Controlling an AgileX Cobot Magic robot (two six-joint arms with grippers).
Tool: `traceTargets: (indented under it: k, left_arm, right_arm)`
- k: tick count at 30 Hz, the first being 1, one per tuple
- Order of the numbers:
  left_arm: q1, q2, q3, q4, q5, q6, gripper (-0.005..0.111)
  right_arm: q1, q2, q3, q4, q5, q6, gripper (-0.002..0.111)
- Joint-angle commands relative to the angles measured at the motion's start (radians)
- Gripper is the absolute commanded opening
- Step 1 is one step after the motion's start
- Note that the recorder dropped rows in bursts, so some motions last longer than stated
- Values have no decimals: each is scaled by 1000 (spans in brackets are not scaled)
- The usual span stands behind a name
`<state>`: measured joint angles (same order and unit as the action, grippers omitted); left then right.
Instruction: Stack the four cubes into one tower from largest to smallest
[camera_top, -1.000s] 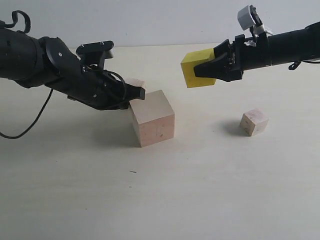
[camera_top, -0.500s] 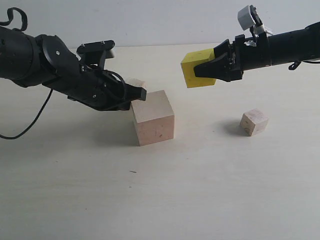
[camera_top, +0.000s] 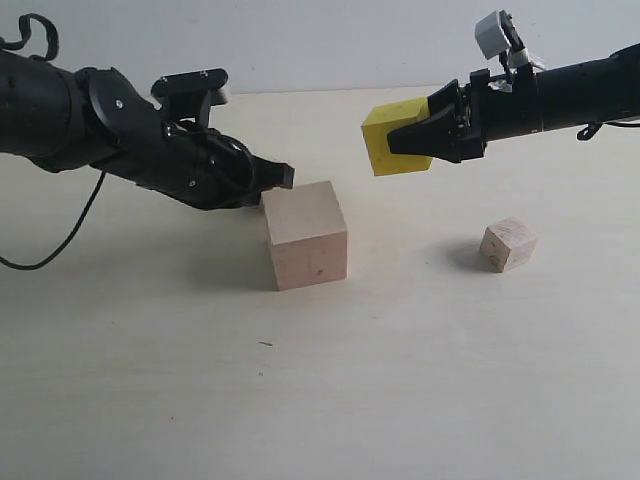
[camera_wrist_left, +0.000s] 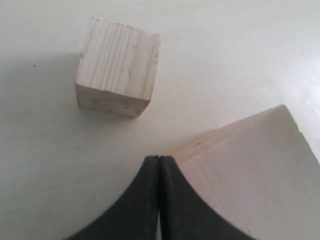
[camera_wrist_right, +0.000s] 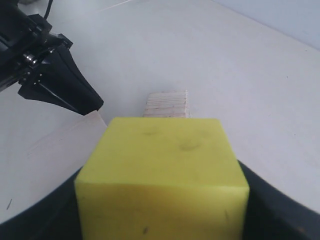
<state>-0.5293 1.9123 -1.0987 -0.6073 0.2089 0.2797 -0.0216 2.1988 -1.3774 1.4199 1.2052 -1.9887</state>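
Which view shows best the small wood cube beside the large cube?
The left wrist view: the small cube shows whole. The right wrist view shows only a strip past the yellow cube. In the exterior view it is hidden.

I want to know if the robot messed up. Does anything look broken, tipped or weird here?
Nothing is broken or spilled. The only unusual thing is the yellow cube, held up in the air a little crooked by the right tool. The large wood cube and two small wood cubes sit on the table, apart.
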Motion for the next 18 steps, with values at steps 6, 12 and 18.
traceTargets:
  k: [6, 12, 18]
  left_arm:
    - [-5, 43, -69, 4, 23, 14, 0]
    - [-2, 43, -85, 10, 41, 20, 0]
    - [42, 1, -76, 33, 53, 20, 0]
  right_arm:
    - [-2, -3, -7, 23, 16, 4, 0]
    - [-2, -3, -7, 23, 16, 4, 0]
    - [32, -4, -7, -18, 16, -2, 0]
